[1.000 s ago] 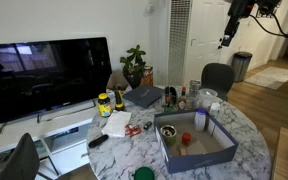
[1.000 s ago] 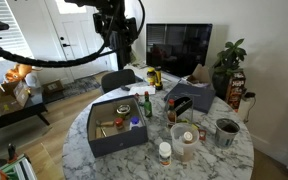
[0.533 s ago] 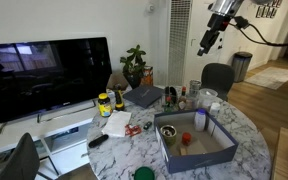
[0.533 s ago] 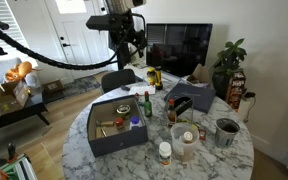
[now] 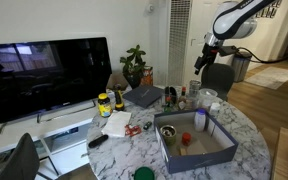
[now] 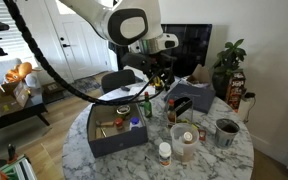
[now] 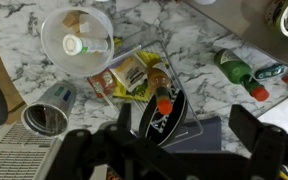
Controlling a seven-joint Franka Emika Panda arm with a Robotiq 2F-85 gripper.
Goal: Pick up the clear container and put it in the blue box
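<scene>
1. In an exterior view, the pincer (image 5: pixel 198 64) is held high above the worktop (image 5: pixel 124 150); its state cannot be told there. The clear container (image 5: pixel 209 97) is set on the worktop at about 1 o'clock of the blue box (image 5: pixel 162 140), near its far corner.
2. In an exterior view, the clear container (image 6: pixel 184 143) is found at 4 o'clock of the blue box (image 6: pixel 119 143), just beside a white bottle with a white cap. The pincer (image 6: pixel 159 78) is kept well apart from it.
3. In the wrist view, the pincer (image 7: pixel 171 142) is spread wide with nothing between its fingers. The clear container (image 7: pixel 76 42) is seen at 11 o'clock, open-topped, with small items inside.
4. The container is judged light, thin-walled and smooth, likely to flex or slip if squeezed hard. It is best taken at the rim, one finger inside and one outside, and kept upright.
</scene>
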